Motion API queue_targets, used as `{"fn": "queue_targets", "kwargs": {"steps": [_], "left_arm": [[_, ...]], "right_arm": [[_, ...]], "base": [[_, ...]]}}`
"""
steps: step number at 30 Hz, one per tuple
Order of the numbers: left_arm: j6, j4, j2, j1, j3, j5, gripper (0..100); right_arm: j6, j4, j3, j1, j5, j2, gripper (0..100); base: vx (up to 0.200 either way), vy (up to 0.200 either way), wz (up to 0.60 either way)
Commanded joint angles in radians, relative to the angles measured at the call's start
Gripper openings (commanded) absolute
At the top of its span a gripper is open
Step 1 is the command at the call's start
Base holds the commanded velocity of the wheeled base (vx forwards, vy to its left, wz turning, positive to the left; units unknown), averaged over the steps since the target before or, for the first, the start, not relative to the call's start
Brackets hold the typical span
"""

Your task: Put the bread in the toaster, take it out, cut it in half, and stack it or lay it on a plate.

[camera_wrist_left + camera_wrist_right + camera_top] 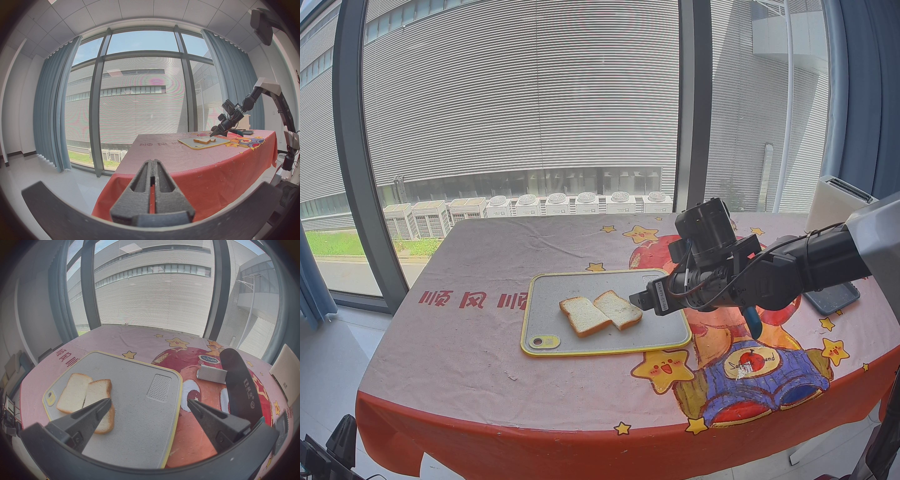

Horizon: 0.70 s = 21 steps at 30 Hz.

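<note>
Two bread halves (600, 312) lie mid cutting board (650, 334), perhaps overlapping: light, soft, crumbly, best pinched gently at a crust edge. Right gripper (148, 402) gapes above the board's right edge; left gripper (152, 164) clenched, empty

Head and right wrist views apparently toward the board (562, 284)

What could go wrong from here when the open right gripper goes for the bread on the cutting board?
1. The two bread halves lie touching, so the right gripper, open above the cutting board, may pinch both or shove one aside.
2. The slices lie flat, so the fingers could squash or tear an edge.
3. What looks like a black knife lies beside the board near that arm, so a low swing might knock it.
</note>
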Motion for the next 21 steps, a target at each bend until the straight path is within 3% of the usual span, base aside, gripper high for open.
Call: {"fn": "queue_targets", "kwargs": {"steps": [1, 21], "left_arm": [[0.000, 0.000, -0.016, 0.000, 0.016, 0.000, 0], [-0.002, 0.000, -0.016, 0.000, 0.016, 0.002, 0]], "right_arm": [[0.001, -0.002, -0.001, 0.005, 0.000, -0.005, 100], [0.001, -0.002, 0.002, 0.035, 0.000, 0.021, 100]], "base": [[0.000, 0.000, 0.00], [0.000, 0.000, 0.00]]}}
